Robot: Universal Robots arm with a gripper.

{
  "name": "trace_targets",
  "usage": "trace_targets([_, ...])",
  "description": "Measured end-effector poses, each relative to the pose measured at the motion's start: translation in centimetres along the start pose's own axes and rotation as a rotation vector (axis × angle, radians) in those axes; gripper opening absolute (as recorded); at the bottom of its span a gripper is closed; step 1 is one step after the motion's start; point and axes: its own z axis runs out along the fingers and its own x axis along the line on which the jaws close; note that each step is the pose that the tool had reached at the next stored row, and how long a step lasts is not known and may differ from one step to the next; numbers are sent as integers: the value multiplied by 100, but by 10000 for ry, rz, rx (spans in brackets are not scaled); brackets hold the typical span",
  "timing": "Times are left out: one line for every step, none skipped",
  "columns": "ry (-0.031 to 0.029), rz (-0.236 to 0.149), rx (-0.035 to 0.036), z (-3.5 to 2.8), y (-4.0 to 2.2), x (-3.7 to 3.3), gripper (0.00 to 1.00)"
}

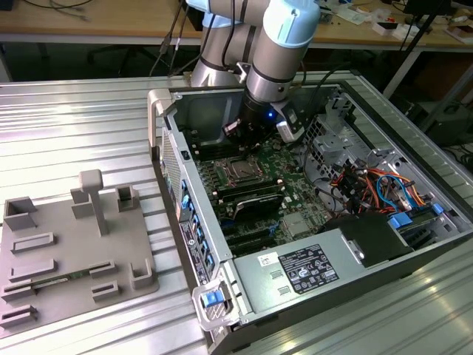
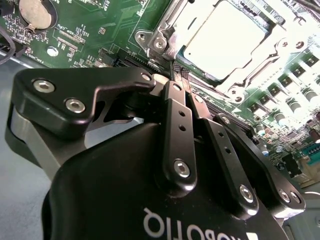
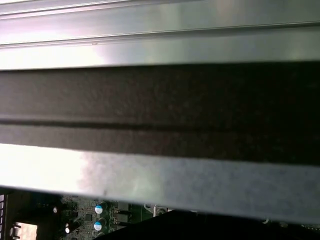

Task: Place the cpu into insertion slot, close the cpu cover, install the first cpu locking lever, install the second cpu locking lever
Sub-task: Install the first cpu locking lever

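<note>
Silver cpu cover [image 2: 265,52] framing the cpu [image 2: 225,37]
Your gripper [image 2: 176,82], fingers [image 2: 179,120] pressed together, sits at its corner; likely stiff metal, so push the rim, not the fragile cpu.

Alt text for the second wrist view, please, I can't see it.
The black end effector, closed, sits at a corner of the silver cpu cover, which lies over the bright cpu on the green motherboard.

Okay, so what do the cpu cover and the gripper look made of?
The cpu cover looks like bare stamped metal, silver and shiny, glaring under the light. The gripper looks like black matt metal, perhaps anodised, held by bright screws.
</note>
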Motion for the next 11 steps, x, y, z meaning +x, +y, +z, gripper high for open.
trace_targets([-1,-1,-2,1,0,0,11])
trace_targets([-4,0,-5,-2,1,-1,11])
trace_targets([-7,0,-9,-15,3,-1,11])
trace_targets([-6,-1,-7,-32,5,-2,11])
trace_targets([-5,-1,-4,-51,6,-2,11])
trace_targets([-4,0,-4,-68,10,-2,11])
trace_targets([-4,0,-4,-80,13,-2,11])
trace_targets([-5,-1,-5,-88,17,-2,11])
trace_targets([-6,-1,-5,-89,17,2,11])
trace_targets([-4,-3,-4,-90,16,7,11])
trace_targets([-3,-6,-6,-90,17,17,11])
